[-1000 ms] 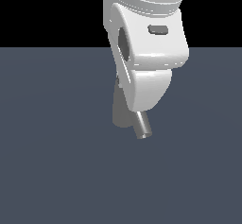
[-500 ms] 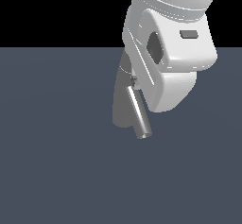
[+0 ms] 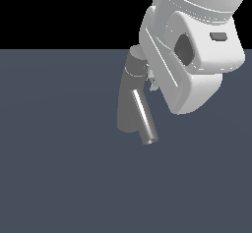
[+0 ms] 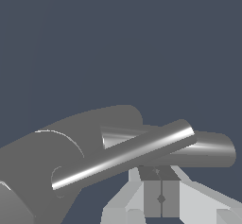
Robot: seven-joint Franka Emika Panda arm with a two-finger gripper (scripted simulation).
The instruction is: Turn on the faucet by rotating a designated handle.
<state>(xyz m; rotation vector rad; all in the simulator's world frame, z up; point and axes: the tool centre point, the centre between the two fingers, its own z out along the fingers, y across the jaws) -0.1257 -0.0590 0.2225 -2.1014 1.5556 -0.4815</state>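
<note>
Beside faucet (image 3: pixel 130 99), arm shifted right, higher

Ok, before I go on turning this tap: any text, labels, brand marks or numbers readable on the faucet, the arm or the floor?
None: no readable text, number or sign in either view.
The faucet, its handle and spout are plain grey metal.
The white arm carries only a small unmarked dark patch.
The gripper shows a small dark dot, not a character.
The floor is bare.
</note>
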